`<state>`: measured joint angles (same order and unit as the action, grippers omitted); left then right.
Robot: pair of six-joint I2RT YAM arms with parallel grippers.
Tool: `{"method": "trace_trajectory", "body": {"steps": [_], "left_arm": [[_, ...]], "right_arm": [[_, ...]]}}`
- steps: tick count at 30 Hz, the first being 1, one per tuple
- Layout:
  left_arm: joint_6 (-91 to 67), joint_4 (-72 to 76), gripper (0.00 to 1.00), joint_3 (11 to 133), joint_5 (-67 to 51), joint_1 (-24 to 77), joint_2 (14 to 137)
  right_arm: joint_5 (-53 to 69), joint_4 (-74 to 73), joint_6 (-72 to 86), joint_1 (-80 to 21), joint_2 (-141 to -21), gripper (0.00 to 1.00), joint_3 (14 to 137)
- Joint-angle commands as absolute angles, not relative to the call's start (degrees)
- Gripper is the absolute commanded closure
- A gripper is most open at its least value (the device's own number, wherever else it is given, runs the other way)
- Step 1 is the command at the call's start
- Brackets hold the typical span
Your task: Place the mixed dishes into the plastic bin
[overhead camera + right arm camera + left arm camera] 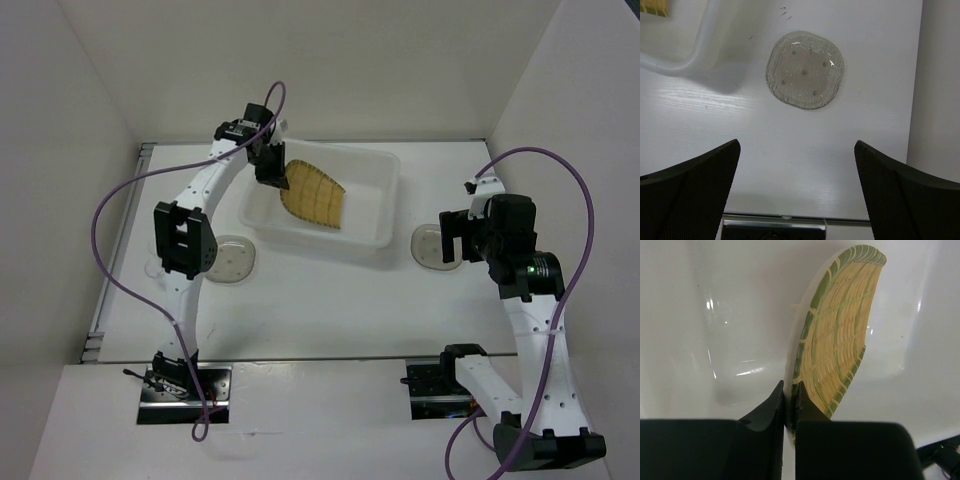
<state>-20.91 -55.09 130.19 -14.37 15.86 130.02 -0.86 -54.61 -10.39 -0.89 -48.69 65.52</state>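
Got left gripper (272,172) over the plastic bin (372,195), at its far-left corner. Fingers (774,402) clenched on the yellow fan-shaped plate (313,196), pinching its rounded end, one finger on each face, pale rim between them. Seeing the plate inside the bin, tilted up on edge rather than lying flat. Woven face turned upward, straight end reaching toward the bin's right side. Can't tell from either view whether the plate's lower edge touches the bin floor; glare on the plastic hides the contact line.

Got right gripper (452,240) outside the bin, just right of its near-right corner, above the tabletop (330,300). Fingers spread wide, holding nothing.

Seeing right-side saucer (804,70) flat on the tabletop, near the bin's near-right corner but apart from it, ahead of the open right fingers. Same wrist view catches the bin's rounded corner at upper left, plus a sliver of the plate at the very top-left edge.

Seeing left-side saucer (232,262) flat on the tabletop just off the bin's near-left corner, partly covered by the left arm's black link.
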Motion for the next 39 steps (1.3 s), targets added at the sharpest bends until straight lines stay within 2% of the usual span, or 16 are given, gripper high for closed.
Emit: {"method": "trace_trajectory", "body": {"steps": [1, 4, 8, 15, 16, 19, 20, 22, 23, 25, 27, 29, 33, 36, 37, 39], "left_arm": [[-19.2, -52.9, 1.00, 127.6, -11.4, 16.8, 129.8], [-19.2, -52.3, 1.00, 123.7, -9.4, 17.4, 130.3], [-19.8, -50.1, 0.93, 118.7, -7.2, 17.9, 131.0], [-20.9, -48.0, 0.57, 114.5, -0.9, 17.9, 129.9], [-20.9, -48.0, 0.44, 114.5, -0.3, 17.9, 129.9], [-20.9, -48.7, 0.32, 116.6, 1.4, 17.4, 129.9], [-21.4, -49.6, 0.24, 117.4, 2.5, 17.4, 129.9], [-23.9, -50.2, 0.16, 119.9, 8.0, 17.4, 126.8], [-24.8, -50.2, 0.16, 120.6, 10.4, 17.9, 124.7], [-25.4, -45.7, 0.10, 121.7, 14.2, 18.5, 116.0], [-25.9, -41.3, 0.00, 123.2, 15.0, 19.2, 108.3], [-26.5, -41.3, 0.00, 128.2, 11.9, 19.7, 105.9], [-27.5, -53.2, 0.00, 134.3, 10.5, 20.2, 106.8], [-27.5, -51.4, 0.00, 125.7, 9.6, 21.4, 101.7], [-28.0, -49.4, 0.00, 116.4, 8.9, 21.4, 99.4], [-28.9, -44.0, 0.00, 108.3, 7.4, 21.4, 92.9]], "right_arm": [[-1.4, -54.6, -10.6, -1.4, -48.1, 0.00, 65.1], [-1.4, -54.6, -10.6, -1.4, -48.1, 0.00, 65.1], [-1.4, -54.6, -10.6, -1.4, -48.1, 0.00, 65.1], [-1.4, -54.6, -10.6, -1.4, -48.1, 0.00, 65.1], [-1.4, -54.6, -10.6, -1.4, -48.1, 0.00, 65.1], [-1.4, -54.6, -10.6, -1.4, -48.1, 0.00, 65.1], [-1.4, -54.6, -10.6, -1.4, -48.1, 0.00, 65.1], [-1.4, -54.6, -10.6, -1.4, -48.1, 0.00, 65.1], [-2.0, -54.6, -10.1, -1.4, -48.1, 0.00, 65.1], [-3.2, -54.1, -9.4, -1.4, -48.1, 0.00, 65.1], [-4.1, -54.1, -8.8, -1.4, -47.5, 0.00, 65.1], [-5.2, -53.4, -8.1, -0.9, -47.5, 0.00, 65.6], [-9.3, -48.4, -11.2, 1.3, -52.7, 0.00, 67.0], [-9.9, -48.3, -15.5, 1.3, -59.6, 0.00, 67.0], [-9.9, -48.9, -17.7, 1.3, -61.2, 0.00, 66.1], [-9.9, -48.9, -19.3, 1.3, -65.4, 0.00, 64.3]]}}
